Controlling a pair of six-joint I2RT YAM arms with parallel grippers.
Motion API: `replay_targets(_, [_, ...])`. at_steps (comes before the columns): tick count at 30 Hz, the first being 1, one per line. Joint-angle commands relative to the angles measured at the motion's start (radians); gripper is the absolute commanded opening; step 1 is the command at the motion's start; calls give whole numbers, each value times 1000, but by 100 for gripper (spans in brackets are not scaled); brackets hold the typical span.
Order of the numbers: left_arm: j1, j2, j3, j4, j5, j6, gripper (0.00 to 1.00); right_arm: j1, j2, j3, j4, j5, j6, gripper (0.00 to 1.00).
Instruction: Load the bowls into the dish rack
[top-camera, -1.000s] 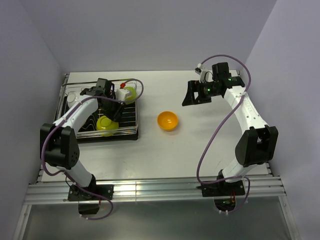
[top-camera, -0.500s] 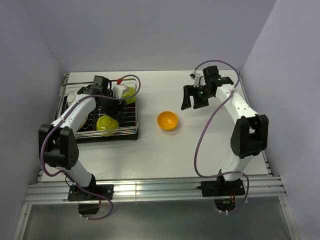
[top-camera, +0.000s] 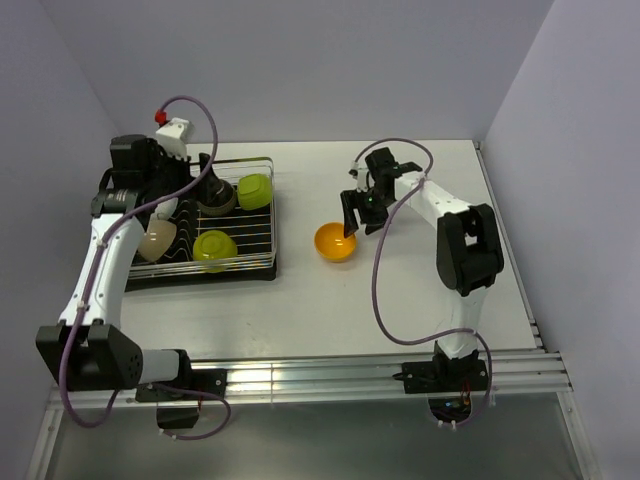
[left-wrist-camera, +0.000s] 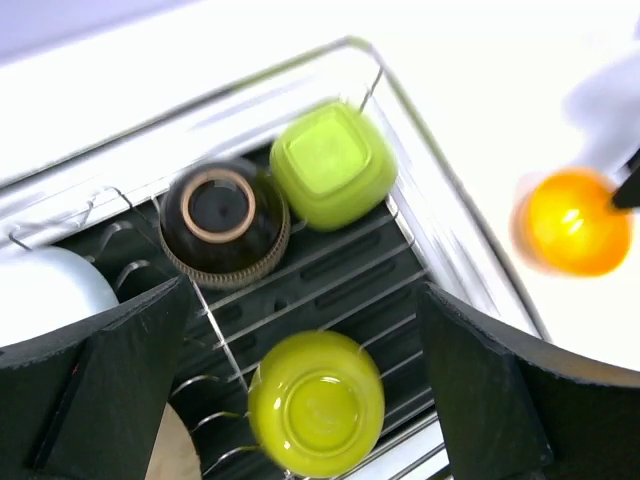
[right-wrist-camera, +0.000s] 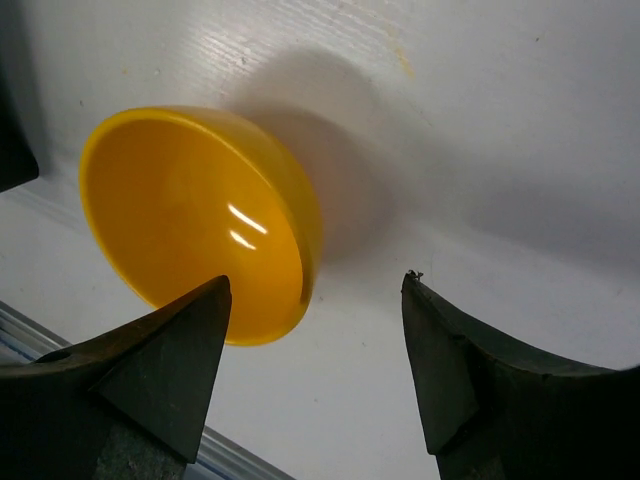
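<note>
jaws of your right pincer (right-wrist-camera: 318, 283) stand wide apart and hold nothing. it hangs low over the orange bowl (right-wrist-camera: 190, 215), which sits mouth up on the worktop (top-camera: 420, 290) near the centre of the top view. in the right wrist view the bowl's right rim falls between the two fingers, and the left finger overlaps the bowl's lower edge. you cannot tell whether anything touches.

your left pincer (left-wrist-camera: 305, 290) is also spread wide and empty, raised above the dish rack (top-camera: 255, 232) at the left of the top view. below it the rack carries a black bowl (left-wrist-camera: 222, 215) and a squarish lime bowl (left-wrist-camera: 333, 165) just beside it. a round lime bowl (left-wrist-camera: 315, 400) sits lower in the frame, and a white bowl (left-wrist-camera: 50, 295) is at the left edge.

compared with half a second ago, your left arm has lifted off the rack and swung back toward the upper left of the top view, so the black bowl now shows where that pincer was. your right pincer has come down and to the left, onto the orange bowl, which has not moved.
</note>
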Motion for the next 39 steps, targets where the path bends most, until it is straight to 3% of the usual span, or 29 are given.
replay_targets(1, [4,-59,-36,123,63,-105,100,12,31,44,51,28,19,75])
replay_targets(5, [36,-87,-77,165,121,-212,99,40,74,41,68,38,17,70])
replay_targets(8, [66,-88,-91,174,233,-240,100,45,81,29,80,45,16,60])
replay_targets(13, [81,-87,-102,186,366,-266,100,43,80,4,91,17,14,32])
replay_targets(14, [81,-88,-111,191,379,-275,100,45,77,1,91,-1,10,21])
replay_targets(17, [81,-90,-122,200,400,-302,99,43,62,-8,93,-35,0,0])
replay_targets(25, [81,-82,-48,54,586,-139,99,3,-168,-31,183,-225,19,0])
replay_targets(33, [70,-42,49,123,629,-315,99,-1,-313,58,200,-327,37,0])
replay_targets(39, [-78,-39,84,142,570,-440,100,0,-342,157,194,-351,33,0])
